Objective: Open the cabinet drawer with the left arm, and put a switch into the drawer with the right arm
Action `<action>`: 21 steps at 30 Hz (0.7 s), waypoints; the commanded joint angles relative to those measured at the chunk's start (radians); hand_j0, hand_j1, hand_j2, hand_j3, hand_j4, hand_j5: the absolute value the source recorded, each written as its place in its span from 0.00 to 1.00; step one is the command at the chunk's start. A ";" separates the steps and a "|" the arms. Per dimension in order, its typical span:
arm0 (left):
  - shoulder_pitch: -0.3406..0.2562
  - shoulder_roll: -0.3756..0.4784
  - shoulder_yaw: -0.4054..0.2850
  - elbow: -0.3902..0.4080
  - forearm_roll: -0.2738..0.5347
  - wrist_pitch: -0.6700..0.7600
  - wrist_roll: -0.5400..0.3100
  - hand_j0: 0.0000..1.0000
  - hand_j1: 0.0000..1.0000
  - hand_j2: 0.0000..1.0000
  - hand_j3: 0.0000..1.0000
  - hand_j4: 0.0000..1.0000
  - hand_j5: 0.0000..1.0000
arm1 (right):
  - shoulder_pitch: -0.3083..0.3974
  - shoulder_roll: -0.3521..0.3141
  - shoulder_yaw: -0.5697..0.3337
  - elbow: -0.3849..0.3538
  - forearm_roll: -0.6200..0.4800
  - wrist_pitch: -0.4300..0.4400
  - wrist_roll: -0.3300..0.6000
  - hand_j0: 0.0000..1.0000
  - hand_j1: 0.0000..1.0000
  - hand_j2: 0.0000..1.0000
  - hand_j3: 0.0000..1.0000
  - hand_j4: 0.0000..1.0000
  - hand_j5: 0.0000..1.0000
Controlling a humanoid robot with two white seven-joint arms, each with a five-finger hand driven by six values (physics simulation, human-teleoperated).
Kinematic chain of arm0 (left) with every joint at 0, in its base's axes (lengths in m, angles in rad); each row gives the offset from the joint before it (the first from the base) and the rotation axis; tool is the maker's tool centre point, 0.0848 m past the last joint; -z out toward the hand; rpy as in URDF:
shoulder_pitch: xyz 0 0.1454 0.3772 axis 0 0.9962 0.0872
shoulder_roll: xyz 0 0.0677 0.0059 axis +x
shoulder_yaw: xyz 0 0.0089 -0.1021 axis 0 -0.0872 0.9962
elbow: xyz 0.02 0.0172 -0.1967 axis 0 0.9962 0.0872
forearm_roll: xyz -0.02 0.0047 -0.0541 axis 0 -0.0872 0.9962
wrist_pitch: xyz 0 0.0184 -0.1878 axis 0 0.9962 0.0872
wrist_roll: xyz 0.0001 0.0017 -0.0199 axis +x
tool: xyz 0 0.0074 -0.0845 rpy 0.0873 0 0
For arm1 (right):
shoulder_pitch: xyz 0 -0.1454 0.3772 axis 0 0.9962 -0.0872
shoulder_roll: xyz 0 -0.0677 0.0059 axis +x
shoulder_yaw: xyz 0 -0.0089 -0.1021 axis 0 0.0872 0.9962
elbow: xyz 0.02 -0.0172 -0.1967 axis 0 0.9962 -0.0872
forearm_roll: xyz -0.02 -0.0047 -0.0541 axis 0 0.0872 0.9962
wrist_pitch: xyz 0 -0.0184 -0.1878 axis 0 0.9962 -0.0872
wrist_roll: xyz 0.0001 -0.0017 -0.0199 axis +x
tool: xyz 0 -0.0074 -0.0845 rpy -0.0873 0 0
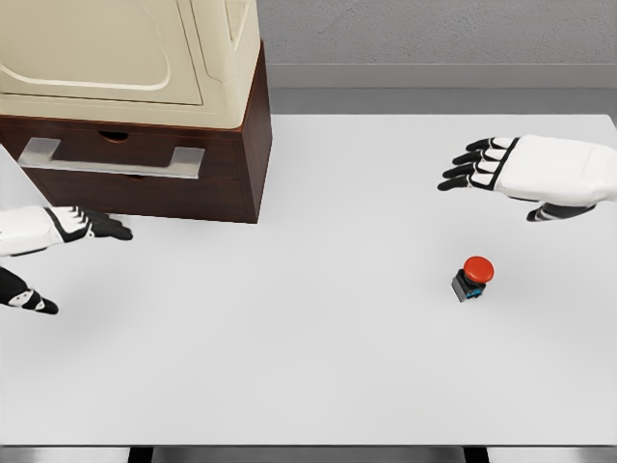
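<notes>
Drawer closed; left robot hand open below its handle; right robot hand open, empty, above the switch.

Both hands, left hand & right hand: smooth white shells w/ black-jointed fingers, white segments betw.

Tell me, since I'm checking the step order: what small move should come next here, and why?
Probably the left hand should move up to the drawer's silver handle. The drawer looks shut, and that hand is open just below its front, holding nothing. The red switch lies on the table, below the open right hand, and has nowhere to go until the drawer opens.
</notes>
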 commanded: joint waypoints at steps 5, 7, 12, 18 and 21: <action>-0.051 0.003 -0.016 0.000 0.005 0.002 -0.009 1.00 1.00 1.00 1.00 1.00 1.00 | -0.002 0.001 -0.005 0.000 -0.005 0.003 0.000 1.00 1.00 1.00 1.00 1.00 1.00; -0.081 0.007 -0.027 -0.001 0.013 0.002 -0.003 1.00 1.00 1.00 1.00 1.00 1.00 | 0.000 -0.001 0.000 0.002 -0.006 0.003 0.000 1.00 1.00 1.00 1.00 1.00 1.00; -0.242 0.002 -0.130 -0.001 0.243 0.002 -0.092 1.00 1.00 1.00 1.00 1.00 1.00 | -0.009 -0.007 0.010 0.032 0.009 0.003 0.000 1.00 1.00 1.00 1.00 1.00 1.00; -0.371 -0.075 -0.130 0.000 0.346 0.285 -0.110 1.00 1.00 1.00 1.00 1.00 1.00 | -0.006 -0.033 0.099 0.006 0.004 0.003 0.000 1.00 1.00 1.00 1.00 1.00 1.00; -0.377 -0.082 -0.130 0.000 0.341 0.355 -0.110 1.00 1.00 1.00 1.00 1.00 1.00 | -0.006 -0.085 0.089 0.005 0.004 0.003 0.000 1.00 1.00 1.00 1.00 1.00 1.00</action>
